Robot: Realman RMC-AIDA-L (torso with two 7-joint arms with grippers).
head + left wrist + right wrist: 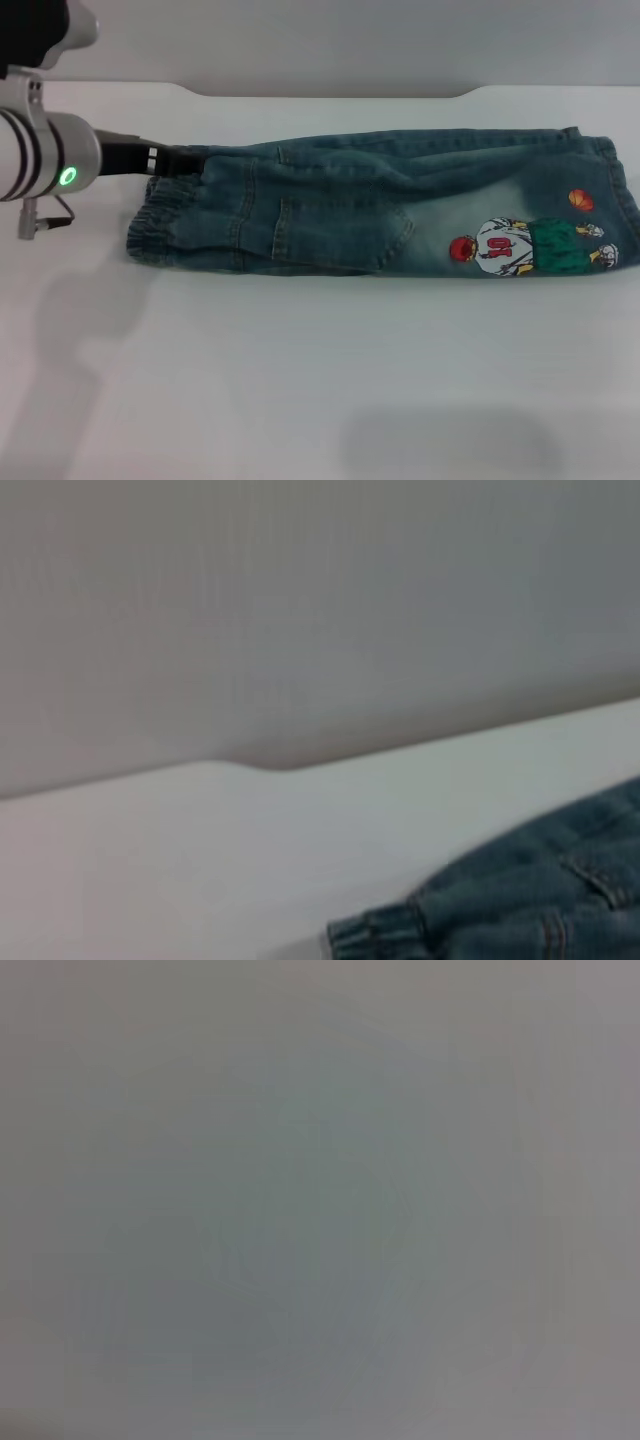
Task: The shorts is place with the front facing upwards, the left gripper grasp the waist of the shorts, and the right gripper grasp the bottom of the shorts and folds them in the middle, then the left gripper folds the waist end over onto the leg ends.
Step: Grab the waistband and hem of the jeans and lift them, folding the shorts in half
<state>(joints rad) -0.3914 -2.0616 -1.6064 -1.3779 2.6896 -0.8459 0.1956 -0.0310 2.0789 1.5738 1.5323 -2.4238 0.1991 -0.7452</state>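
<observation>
A bare test bench, by the look of it, lab-style: a plain white table (300, 380) with a notched far edge, a blank grey wall (350, 40) right behind the table, and only a pair of denim shorts (380, 205) lying on the table.

White table (300, 380) with a notched far edge, before a plain grey wall (350, 40).

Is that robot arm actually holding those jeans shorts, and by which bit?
Cannot tell: the left gripper reaches the far corner of the shorts at the elastic waist end, its fingertips hidden.
</observation>
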